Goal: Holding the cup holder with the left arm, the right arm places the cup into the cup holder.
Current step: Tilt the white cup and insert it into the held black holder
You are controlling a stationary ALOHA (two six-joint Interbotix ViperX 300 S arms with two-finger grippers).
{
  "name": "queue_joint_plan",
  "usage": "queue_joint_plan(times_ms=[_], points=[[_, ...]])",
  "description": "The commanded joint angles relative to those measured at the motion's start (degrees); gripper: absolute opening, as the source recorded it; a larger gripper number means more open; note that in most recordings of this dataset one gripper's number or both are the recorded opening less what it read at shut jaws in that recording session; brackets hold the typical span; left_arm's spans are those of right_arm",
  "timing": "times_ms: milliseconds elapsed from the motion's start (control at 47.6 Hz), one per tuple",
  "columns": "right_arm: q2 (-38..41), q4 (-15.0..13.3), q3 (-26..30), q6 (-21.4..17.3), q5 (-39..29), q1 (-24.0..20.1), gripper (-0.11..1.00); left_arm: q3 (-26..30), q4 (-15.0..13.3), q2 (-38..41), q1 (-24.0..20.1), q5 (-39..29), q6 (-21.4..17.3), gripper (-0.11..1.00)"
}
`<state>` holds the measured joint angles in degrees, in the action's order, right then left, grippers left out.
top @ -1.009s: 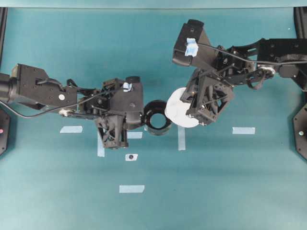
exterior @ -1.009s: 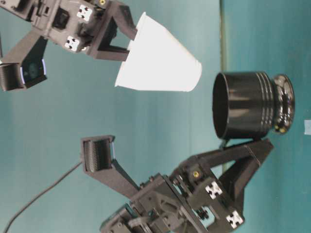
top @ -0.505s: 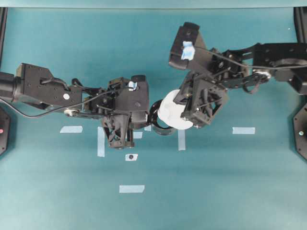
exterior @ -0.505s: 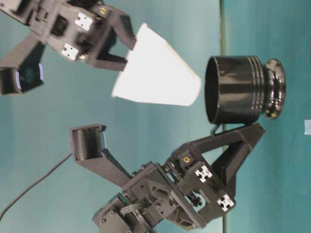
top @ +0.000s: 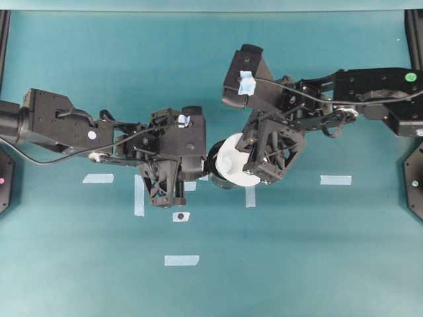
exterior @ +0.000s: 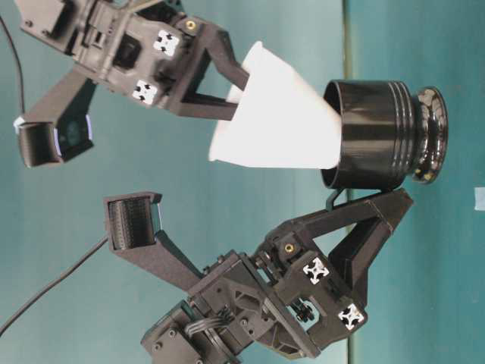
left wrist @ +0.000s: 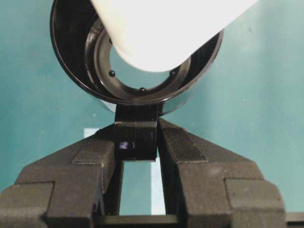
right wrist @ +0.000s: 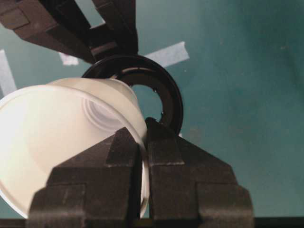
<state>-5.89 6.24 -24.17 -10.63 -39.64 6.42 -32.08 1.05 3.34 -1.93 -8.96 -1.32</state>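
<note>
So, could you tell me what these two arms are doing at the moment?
The left gripper is clamped on the small side handle of the black cup holder, steadying it. The right gripper pinches the rim of the white cup and has its narrow base just inside the holder's mouth. The cup is tilted and most of it is still outside, so it is not yet seated. All of this happens over the teal table, which is marked with strips of tape.

A teal table surface [top: 317,264] bears pale blue tape strips [top: 336,179]
</note>
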Motion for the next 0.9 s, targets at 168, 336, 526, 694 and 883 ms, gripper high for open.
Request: queue_joint_plan(times_ms=[168, 336, 526, 694, 883], points=[[0.18, -0.09, 2.46, -0.44, 0.09, -0.18, 0.04, 1.32, 0.09, -0.79, 0.35, 0.53, -0.09, 0.25], [1.05, -0.35, 2.9, -0.26, -2.2, -0.18, 0.04, 1.41, 0.09, -0.88, 0.44, 0.53, -0.09, 0.25], [2.64, -0.79, 4.22, -0.26, -5.45, -0.18, 0.04, 1.23, 0.09, -0.88, 0.44, 1.58, -0.18, 0.25], [3.87, -1.85, 5.19, 0.26, -5.36, -0.18, 0.04, 1.05, 0.09, -0.88, 0.44, 2.72, -0.18, 0.25], [5.01, -3.78, 6.15, 0.26, -5.98, -0.09, 0.04, 0.88, 0.09, -0.79, 0.44, 2.99, -0.18, 0.25]])
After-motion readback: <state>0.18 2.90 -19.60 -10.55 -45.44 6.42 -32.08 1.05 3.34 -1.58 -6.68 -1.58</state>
